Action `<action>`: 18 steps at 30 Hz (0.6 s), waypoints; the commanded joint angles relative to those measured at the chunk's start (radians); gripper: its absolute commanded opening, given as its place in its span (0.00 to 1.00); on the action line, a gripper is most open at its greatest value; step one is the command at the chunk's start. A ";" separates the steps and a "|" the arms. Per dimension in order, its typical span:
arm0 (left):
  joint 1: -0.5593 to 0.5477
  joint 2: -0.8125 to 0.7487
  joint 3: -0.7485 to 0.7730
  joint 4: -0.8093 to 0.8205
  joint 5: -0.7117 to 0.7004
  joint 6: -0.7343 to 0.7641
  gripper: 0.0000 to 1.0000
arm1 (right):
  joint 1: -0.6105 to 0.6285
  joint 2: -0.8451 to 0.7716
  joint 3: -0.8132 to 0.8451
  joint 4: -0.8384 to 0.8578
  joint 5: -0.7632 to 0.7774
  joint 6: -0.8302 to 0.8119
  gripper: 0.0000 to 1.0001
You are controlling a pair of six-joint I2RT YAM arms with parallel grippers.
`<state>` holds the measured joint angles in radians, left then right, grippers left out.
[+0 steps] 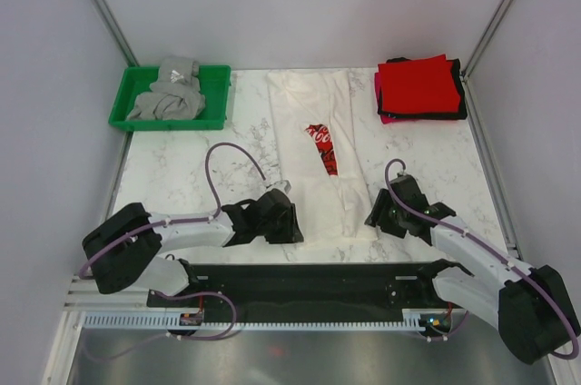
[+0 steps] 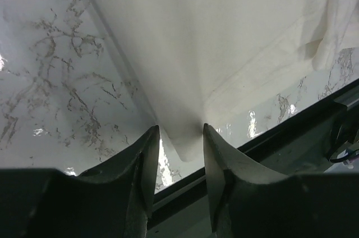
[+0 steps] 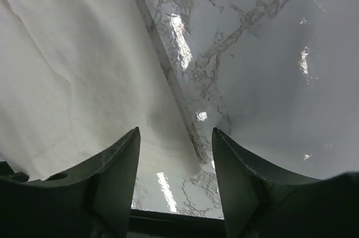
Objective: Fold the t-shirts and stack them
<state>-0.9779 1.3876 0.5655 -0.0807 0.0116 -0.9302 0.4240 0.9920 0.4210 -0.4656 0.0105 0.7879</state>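
- White t-shirt [image 1: 313,122] lies lengthwise mid-frame, near hem corners reaching between the claws.
- Left claw [image 2: 180,128] and right claw [image 3: 175,131] both gape, released, seemingly poised to pinch those corners.
- Farther: folded stack [image 1: 420,85] upper right, grey shirt [image 1: 168,94] upper left.

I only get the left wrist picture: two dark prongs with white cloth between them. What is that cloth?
Observer: A white shirt, folded lengthwise into a long strip, with a red print showing near its middle.
Operator: Is the other arm anywhere near it?
Observer: Yes. The right gripper sits open at the shirt's near right corner.
Operator: Any shirts finished?
Observer: A folded stack, red on top, lies at the far right corner.
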 commanded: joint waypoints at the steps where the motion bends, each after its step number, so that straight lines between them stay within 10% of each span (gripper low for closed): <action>1: -0.036 0.016 0.017 0.033 -0.064 -0.056 0.44 | 0.015 0.002 -0.036 0.021 -0.007 0.020 0.59; 6: -0.047 0.042 0.020 0.036 -0.084 -0.071 0.39 | 0.059 -0.030 -0.057 0.015 -0.007 0.048 0.42; 13: -0.056 -0.025 0.008 0.026 -0.091 -0.079 0.02 | 0.137 -0.041 -0.070 0.001 -0.003 0.096 0.00; 18: -0.102 -0.172 -0.024 -0.083 -0.128 -0.133 0.02 | 0.263 -0.136 -0.080 -0.044 0.003 0.184 0.00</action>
<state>-1.0420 1.3201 0.5598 -0.1146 -0.0597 -0.9970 0.6147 0.9150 0.3576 -0.4503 0.0078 0.8959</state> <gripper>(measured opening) 0.033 0.014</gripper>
